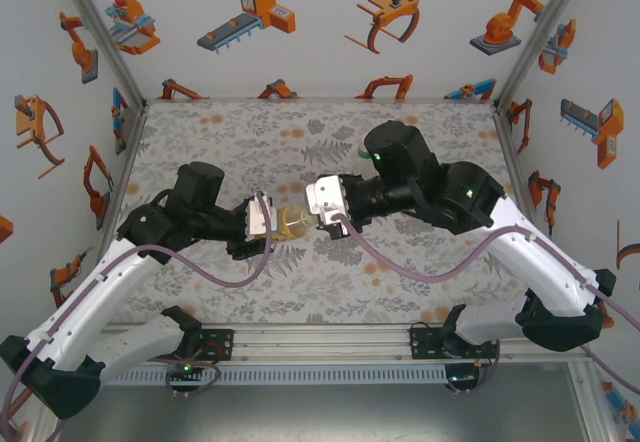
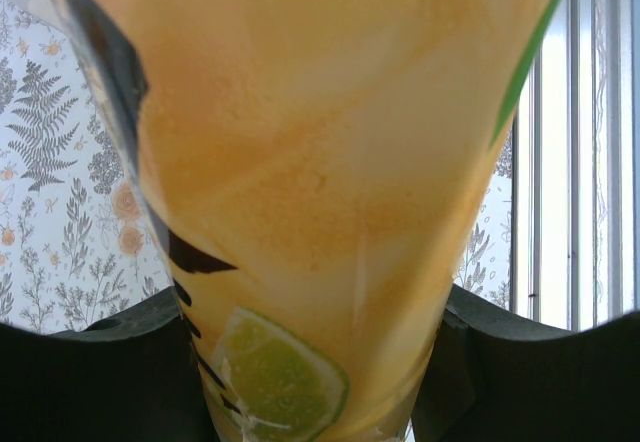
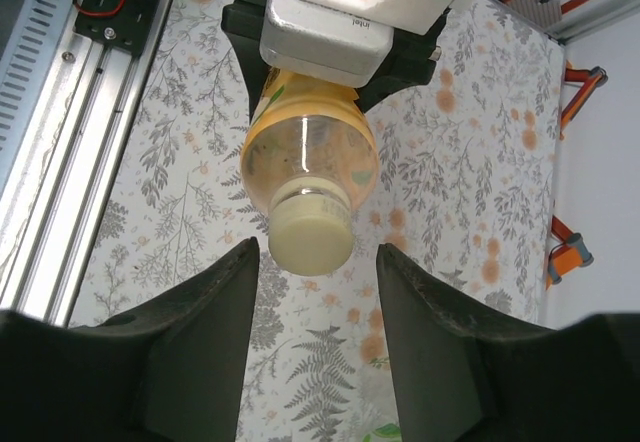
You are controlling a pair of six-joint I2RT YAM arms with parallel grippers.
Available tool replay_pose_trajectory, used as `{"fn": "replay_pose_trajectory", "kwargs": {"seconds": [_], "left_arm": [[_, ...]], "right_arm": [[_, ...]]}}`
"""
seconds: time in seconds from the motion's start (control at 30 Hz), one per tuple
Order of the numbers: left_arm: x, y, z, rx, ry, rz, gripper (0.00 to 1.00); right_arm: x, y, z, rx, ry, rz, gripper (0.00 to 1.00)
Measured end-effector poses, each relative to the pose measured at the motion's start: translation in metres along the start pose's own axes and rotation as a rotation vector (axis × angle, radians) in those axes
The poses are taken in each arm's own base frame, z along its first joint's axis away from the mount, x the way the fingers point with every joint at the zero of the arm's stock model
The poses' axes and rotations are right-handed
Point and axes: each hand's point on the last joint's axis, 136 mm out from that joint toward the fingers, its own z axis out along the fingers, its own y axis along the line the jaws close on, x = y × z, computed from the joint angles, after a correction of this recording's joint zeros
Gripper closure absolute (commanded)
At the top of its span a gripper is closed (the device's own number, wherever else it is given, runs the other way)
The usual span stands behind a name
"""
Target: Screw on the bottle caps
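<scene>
Bottle, yellow-orange, lime-slice label, pale yellow cap on neck

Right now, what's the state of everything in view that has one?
juice bottle: held sideways in the air, capped
pale yellow cap: on the bottle's neck, tightness unclear
left gripper: shut on the juice bottle
right gripper: open, fingers flanking the cap, not touching

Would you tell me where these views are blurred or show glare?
Left wrist: the juice bottle is too close, soft and hazy; the floral cloth behind is sharper. Right wrist: pale yellow cap crisp, a white glare streak on the bottle's shoulder. Top external: evenly lit, no hard shadows.
</scene>
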Motion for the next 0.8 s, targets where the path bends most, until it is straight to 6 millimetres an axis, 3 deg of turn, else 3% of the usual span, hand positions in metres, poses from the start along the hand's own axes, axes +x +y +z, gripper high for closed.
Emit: {"fn": "replay_pose_trajectory", "kwargs": {"seconds": [0.2, 0.53, 0.67, 0.8], "left_arm": [[0.0, 0.0, 0.0, 0.0, 0.0, 0.0, 1.0], [0.001, -0.001, 0.0, 0.004, 0.005, -0.005, 1.0], [0.004, -0.001, 0.0, 0.002, 0.02, -0.011, 1.0], [0.007, -0.001, 0.0, -0.004, 0.035, -0.015, 1.0]], "right_arm": [[-0.004, 0.001, 0.002, -0.003, -0.012, -0.014, 0.61], [-0.005, 0.002, 0.003, -0.004, -0.015, 0.038, 0.84], [-0.001, -0.003, 0.006, 0.032, -0.014, 0.191, 0.92], [0.006, -0.012, 0.008, 0.102, -0.018, 0.454, 1.0]]}}
